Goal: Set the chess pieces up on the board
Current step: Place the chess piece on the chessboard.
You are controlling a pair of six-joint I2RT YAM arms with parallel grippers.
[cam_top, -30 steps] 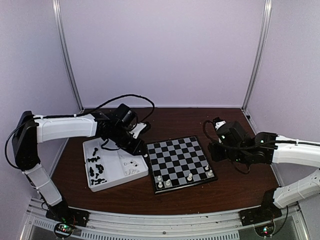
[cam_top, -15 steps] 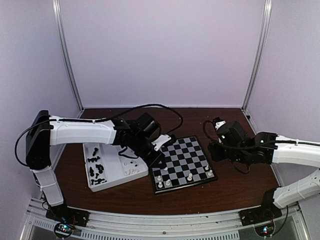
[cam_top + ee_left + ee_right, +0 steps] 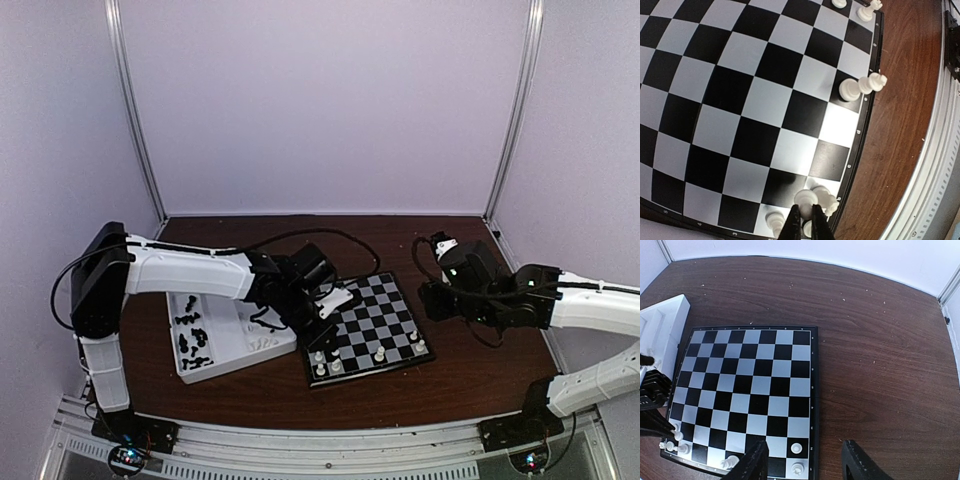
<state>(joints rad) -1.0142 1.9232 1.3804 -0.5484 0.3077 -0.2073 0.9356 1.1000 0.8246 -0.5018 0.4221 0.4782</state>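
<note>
Swinging across from the tray (image 3: 235,365) over the last second, the left arm (image 3: 190,275) now reaches to the near-left corner of the board (image 3: 370,300). A second ago its wrist hung over the tray's inner edge. Likely reading: this is a delivery run, with a piece about to be set down on the near rank.

- Left gripper (image 3: 805,212): fingers clenched tight, tips low over the corner squares. A pale speck shows between the tips, but I cannot tell if a piece is pinched there.
- Right gripper (image 3: 805,444): fingers spread, nothing between them. It hovers over the board's near-right part and has barely shifted in that second.
- White pieces (image 3: 379,354): six stand along the near edge, three at the left corner, one mid-rank, two at the right. The count matches a second ago, so nothing new is placed yet.
- Black pieces (image 3: 192,338): all lie in the tray's left compartment, none on the board.

Task is at an early stage; most squares are bare.

Hard to make out:
- Left wrist view cuts its own fingers at the bottom edge. A standing piece (image 3: 812,196) sits right at the tips, and I cannot tell whether they touch.
- From above, the left wrist covers the board's left edge.
- Piece types are too small to name.
- Pale pieces in the tray's right compartment blur into the white plastic.
</note>
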